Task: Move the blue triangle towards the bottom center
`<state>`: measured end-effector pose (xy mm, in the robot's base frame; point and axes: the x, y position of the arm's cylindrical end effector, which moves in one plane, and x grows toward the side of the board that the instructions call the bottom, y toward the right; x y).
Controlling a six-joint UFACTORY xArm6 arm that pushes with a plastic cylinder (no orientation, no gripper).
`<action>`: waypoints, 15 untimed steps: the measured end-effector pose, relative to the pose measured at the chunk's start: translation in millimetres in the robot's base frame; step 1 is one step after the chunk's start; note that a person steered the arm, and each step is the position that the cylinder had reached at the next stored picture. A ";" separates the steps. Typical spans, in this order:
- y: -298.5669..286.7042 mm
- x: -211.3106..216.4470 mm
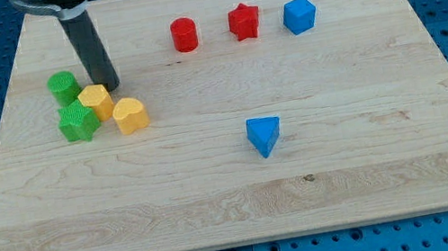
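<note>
While my tip [109,84] touches yellow hexagon [96,100] (bare rod), blue triangle [263,134] sits mid-board.

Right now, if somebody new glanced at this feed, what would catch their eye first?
Probably the dark rod coming down at the view's upper left, my tip right beside a tight cluster: green cylinder, green star, yellow hexagon and yellow heart. Next, the blue triangle alone near the middle of the board. Along the top sit a red cylinder, red star and blue cube.
</note>
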<state>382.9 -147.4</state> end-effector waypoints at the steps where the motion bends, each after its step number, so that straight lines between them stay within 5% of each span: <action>1: 34.3 3.4; 3: 127.2 40.8; 5: 128.3 40.8; 7: 141.5 104.1; 11: 165.7 87.9; 15: 203.1 131.5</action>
<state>514.4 55.6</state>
